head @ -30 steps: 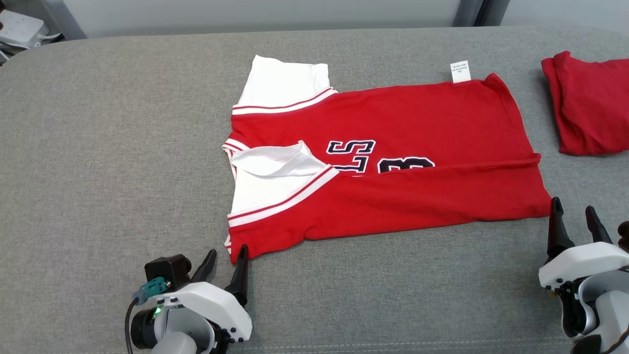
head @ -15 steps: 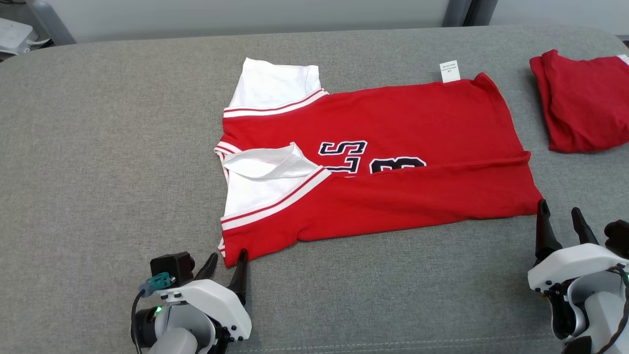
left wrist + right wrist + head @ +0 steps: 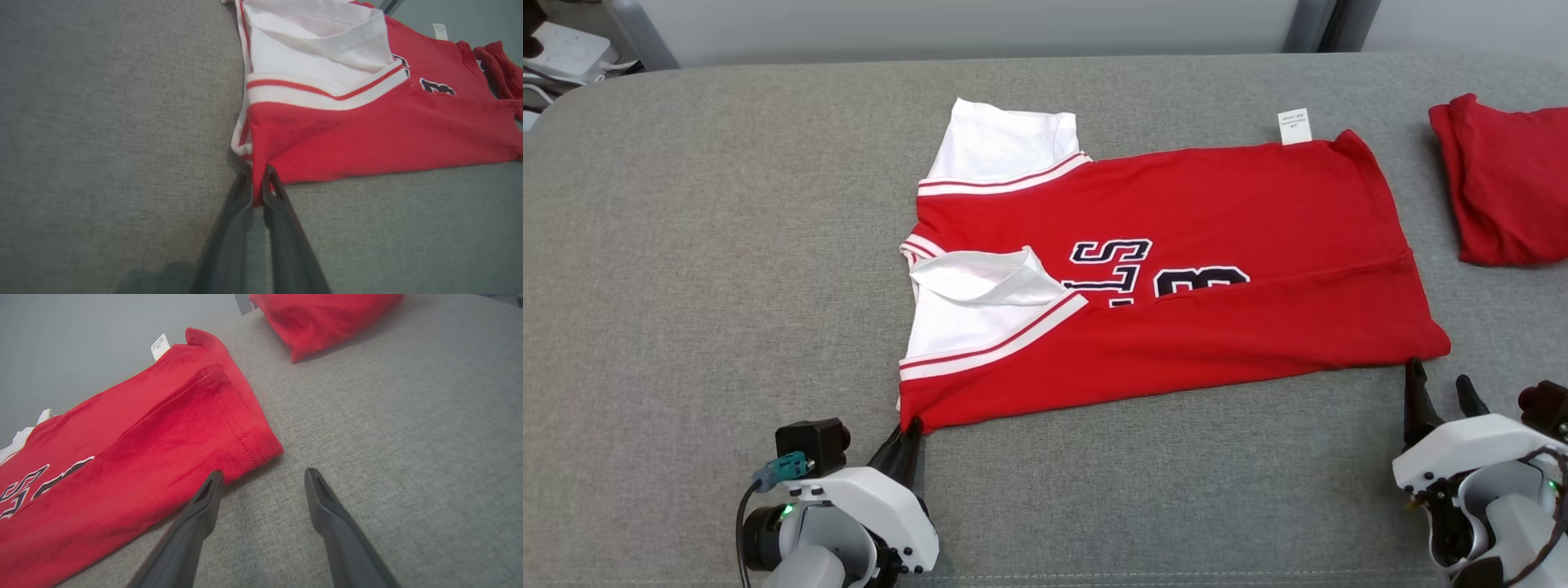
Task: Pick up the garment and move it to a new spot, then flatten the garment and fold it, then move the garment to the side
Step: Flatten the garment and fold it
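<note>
Jersey (image 3: 1176,269) lies flat mid-table (image 3: 727,245), long axis left-right across the head view, white sleeves at the left end. Its near long side is folded up over the print.

Left gripper (image 3: 257,179) is pinched tight on the near-left corner, red hem between the fingers. Right gripper (image 3: 1437,380) has fingers apart and holds nothing. Its tips are just short of the near-right corner. In the right wrist view that corner sits just ahead of the gap, toward the left finger, with hem beside that fingertip.

Right arm is nearer that corner and likely needs a small push forward before closing. Probably a second lengthwise fold, away from the robot. Red cloth (image 3: 1503,188) lies far right, apart.
</note>
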{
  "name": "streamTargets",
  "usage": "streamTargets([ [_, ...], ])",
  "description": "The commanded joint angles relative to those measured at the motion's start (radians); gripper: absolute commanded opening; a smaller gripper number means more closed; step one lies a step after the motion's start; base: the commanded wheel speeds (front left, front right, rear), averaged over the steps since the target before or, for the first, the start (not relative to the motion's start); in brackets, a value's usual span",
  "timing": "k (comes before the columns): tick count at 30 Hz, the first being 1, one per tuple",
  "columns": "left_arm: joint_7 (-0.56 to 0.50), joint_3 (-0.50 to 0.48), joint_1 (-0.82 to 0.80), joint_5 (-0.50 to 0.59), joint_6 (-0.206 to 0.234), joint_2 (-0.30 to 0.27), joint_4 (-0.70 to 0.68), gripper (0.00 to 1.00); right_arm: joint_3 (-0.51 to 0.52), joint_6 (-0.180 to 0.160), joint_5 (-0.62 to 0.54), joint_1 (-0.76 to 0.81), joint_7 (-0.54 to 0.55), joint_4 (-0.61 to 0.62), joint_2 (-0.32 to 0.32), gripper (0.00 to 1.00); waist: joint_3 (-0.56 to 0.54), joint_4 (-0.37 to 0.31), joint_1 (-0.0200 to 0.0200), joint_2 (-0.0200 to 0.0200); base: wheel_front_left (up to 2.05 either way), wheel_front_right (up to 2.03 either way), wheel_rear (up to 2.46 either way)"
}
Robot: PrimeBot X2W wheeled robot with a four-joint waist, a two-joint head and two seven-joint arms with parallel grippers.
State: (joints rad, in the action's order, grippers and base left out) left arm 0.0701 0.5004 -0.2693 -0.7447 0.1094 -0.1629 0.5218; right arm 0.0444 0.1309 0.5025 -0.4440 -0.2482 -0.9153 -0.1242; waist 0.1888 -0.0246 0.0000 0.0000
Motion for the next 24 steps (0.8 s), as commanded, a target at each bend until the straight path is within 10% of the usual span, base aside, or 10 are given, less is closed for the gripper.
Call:
streamTargets([
  [1,0.0,-0.031,-0.01,-0.007,-0.003,-0.024,-0.024,0.0,-0.027,0.0,0.014,-0.032,-0.011,0.005,-0.017,1.0,0.003,0.004,0.0,0.0,0.0,0.0,0.0],
  [10,-0.018,-0.007,-0.044,0.007,-0.007,-0.028,-0.05,0.0,-0.059,0.0,0.132,-0.163,-0.006,-0.151,-0.026,1.0,0.034,0.029,0.0,0.0,0.0,0.0,0.0],
  [11,-0.019,-0.006,-0.046,0.009,-0.007,-0.029,-0.051,0.0,-0.065,0.0,0.142,-0.173,-0.006,-0.164,-0.028,0.84,0.035,0.03,0.0,0.0,0.0,0.0,0.0],
  [13,-0.021,-0.002,-0.048,0.011,-0.007,-0.032,-0.052,0.0,-0.08,0.0,0.153,-0.186,-0.007,-0.185,-0.034,0.08,0.034,0.035,0.0,0.0,0.0,0.0,0.0],
  [14,-0.019,-0.001,-0.048,0.013,-0.006,-0.034,-0.052,0.0,-0.088,0.0,0.156,-0.189,-0.007,-0.194,-0.036,0.0,0.032,0.037,0.0,0.0,0.0,0.0,0.0],
  [24,-0.015,-0.007,0.002,0.002,0.01,-0.055,-0.097,0.0,-0.118,0.0,0.168,-0.062,-0.013,-0.162,-0.066,0.0,-0.016,0.031,0.0,0.0,0.0,0.0,0.0],
])
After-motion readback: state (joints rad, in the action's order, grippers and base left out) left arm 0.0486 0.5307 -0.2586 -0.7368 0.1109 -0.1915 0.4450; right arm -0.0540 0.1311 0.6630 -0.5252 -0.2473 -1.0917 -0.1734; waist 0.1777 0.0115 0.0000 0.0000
